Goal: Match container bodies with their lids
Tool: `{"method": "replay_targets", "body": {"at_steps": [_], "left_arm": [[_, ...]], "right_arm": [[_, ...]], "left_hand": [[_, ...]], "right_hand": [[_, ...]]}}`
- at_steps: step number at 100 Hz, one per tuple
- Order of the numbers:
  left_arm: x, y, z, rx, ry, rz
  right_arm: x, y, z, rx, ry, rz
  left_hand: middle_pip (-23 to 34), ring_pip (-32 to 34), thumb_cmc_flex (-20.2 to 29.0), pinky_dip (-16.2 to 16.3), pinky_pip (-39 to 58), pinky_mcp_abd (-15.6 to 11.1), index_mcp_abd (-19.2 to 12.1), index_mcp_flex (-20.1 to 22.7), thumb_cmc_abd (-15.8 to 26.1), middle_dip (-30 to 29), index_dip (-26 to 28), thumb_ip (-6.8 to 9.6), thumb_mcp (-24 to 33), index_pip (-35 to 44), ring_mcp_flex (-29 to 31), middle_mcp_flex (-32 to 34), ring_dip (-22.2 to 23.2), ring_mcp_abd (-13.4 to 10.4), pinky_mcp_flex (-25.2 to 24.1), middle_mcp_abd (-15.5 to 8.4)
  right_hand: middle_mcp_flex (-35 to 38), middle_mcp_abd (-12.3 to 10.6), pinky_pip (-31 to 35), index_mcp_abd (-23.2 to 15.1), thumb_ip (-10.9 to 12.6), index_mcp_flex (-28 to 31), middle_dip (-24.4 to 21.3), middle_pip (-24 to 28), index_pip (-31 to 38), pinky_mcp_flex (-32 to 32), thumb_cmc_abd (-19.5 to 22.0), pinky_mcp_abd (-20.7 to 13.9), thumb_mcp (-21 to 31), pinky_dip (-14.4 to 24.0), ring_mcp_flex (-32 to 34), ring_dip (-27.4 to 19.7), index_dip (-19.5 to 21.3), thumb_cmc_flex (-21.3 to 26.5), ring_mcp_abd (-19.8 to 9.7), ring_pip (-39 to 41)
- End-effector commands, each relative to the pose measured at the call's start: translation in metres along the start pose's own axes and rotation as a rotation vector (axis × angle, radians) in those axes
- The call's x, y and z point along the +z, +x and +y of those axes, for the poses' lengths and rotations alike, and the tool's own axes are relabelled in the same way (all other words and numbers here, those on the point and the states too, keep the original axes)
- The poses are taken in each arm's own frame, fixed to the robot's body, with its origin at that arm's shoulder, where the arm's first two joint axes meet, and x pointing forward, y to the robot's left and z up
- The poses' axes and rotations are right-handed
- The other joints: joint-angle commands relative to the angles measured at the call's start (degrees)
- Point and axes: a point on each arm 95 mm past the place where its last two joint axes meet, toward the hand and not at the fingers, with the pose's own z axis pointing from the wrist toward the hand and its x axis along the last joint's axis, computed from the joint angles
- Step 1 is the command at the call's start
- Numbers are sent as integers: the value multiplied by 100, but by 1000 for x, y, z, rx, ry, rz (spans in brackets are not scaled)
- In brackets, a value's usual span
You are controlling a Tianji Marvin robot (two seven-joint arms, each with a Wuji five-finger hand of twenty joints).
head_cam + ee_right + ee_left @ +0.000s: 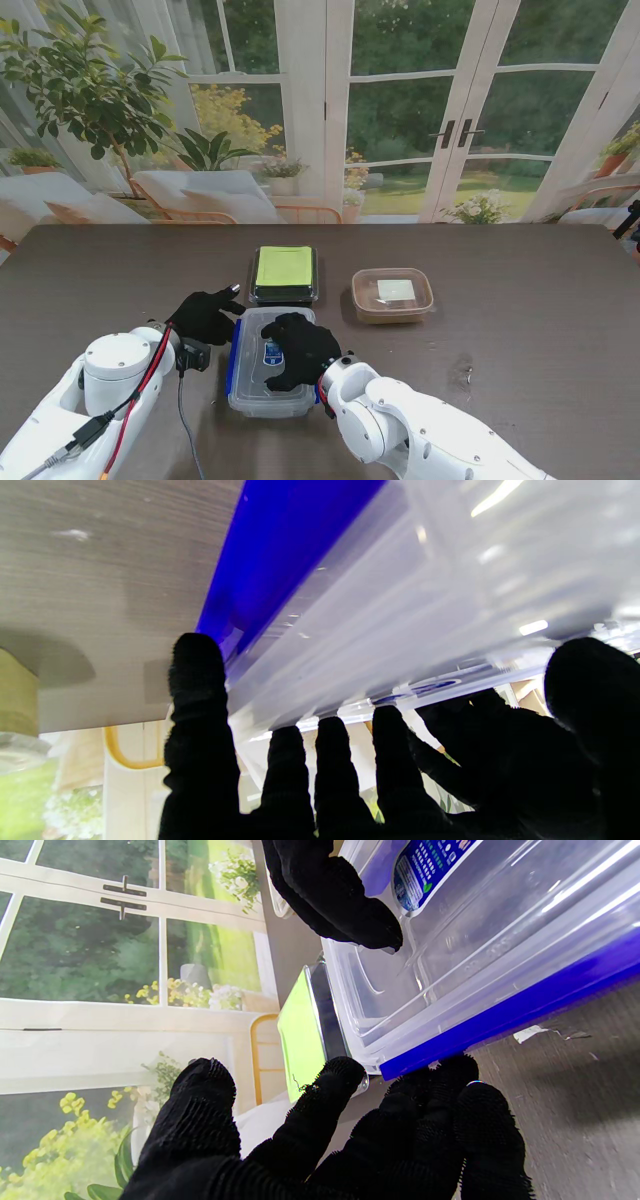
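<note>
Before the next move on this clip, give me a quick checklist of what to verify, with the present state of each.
1. Right hand on top of the clear container: ok.
2. Left hand at its blue-edged left side: ok, fingertips by the blue edge.
3. Clear lid fully snapped down: cannot tell.
4. Green-lidded container already lidded: ok.
5. Brown container already lidded: cannot tell.
6. Firm grasp by either hand: cannot tell.
</note>
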Motion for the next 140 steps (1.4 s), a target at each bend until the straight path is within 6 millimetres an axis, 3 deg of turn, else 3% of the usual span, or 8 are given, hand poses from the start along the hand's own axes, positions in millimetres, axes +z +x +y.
{"method": "replay_targets", "body": {"at_steps": [1, 58, 78, 105, 131, 137, 140], "left_arm": [[-3, 17, 22, -11, -73, 46], [-10, 17, 21, 19, -64, 42], [-14, 15, 20, 119, -22, 76], [-18, 12, 17, 243, 44, 107], [-21, 17, 20, 395, 85, 173], [-22, 19, 21, 452, 95, 188], [-23, 20, 22, 482, 98, 195]], "right_arm": [[-13, 7, -44, 19, 135, 9], [-16, 11, -40, 33, 126, 14], [-17, 13, -25, 57, 80, -3], [-17, 17, -4, 93, -6, -33], [-20, 11, 18, 115, -64, -79], [-21, 7, 23, 120, -70, -92], [-22, 4, 26, 122, -71, -99]], "left_hand": [[705, 488, 134, 76, 244, -786, 18, -68, 143, 472, -25, 102, -108, -23, 135, 286, 166, 235, -14, -584], [697, 436, 168, 43, 200, -802, 16, -49, 126, 456, -20, 103, -103, -14, 85, 247, 149, 242, -70, -571], [648, 211, 199, 16, 137, -788, -77, 60, 89, 363, -2, 105, -98, 28, 26, 255, 9, 168, -72, -656], [599, -337, 227, -256, -334, -809, -196, 117, 26, 147, -3, 123, -56, 50, -151, 195, -379, 5, -164, -760], [541, -670, 259, -457, -712, -920, -384, 174, -146, -4, -21, 139, 42, 68, -321, 104, -584, -172, -283, -927], [515, -797, 200, -558, -890, -1006, -446, 141, -249, -82, -43, 163, 178, 56, -385, 38, -676, -266, -322, -1001], [497, -865, -75, -606, -981, -1055, -471, 123, -110, -115, -55, 146, 49, 46, -424, -4, -720, -311, -355, -1043]], "right_hand": [[221, -78, -136, -23, 25, -96, 144, 292, 38, -3290, -164, -887, -172, -86, 893, 574, -30, 120, 395, 1415], [221, -76, -130, -33, 29, -125, 136, 281, 36, -3281, -111, -886, -206, -82, 906, 575, -34, 108, 423, 1420], [241, -88, -114, -43, 40, -136, 143, 300, 35, -3259, -31, -867, -253, -78, 950, 577, -37, 80, 449, 1427], [292, -102, -77, -68, 69, -149, 143, 313, 46, -3210, 75, -829, -317, -69, 999, 578, -36, 70, 479, 1431], [378, -83, -33, -75, 132, -114, 137, 317, 57, -3142, 397, -783, -481, -67, 1055, 582, -36, 46, 536, 1443], [458, -56, -12, -58, 159, -54, 138, 329, 69, -3108, 513, -766, -523, -64, 1098, 585, -32, 52, 561, 1453], [502, -45, 7, -38, 203, -15, 127, 303, 58, -3091, 567, -754, -608, -66, 1128, 585, -33, 72, 575, 1453]]}}
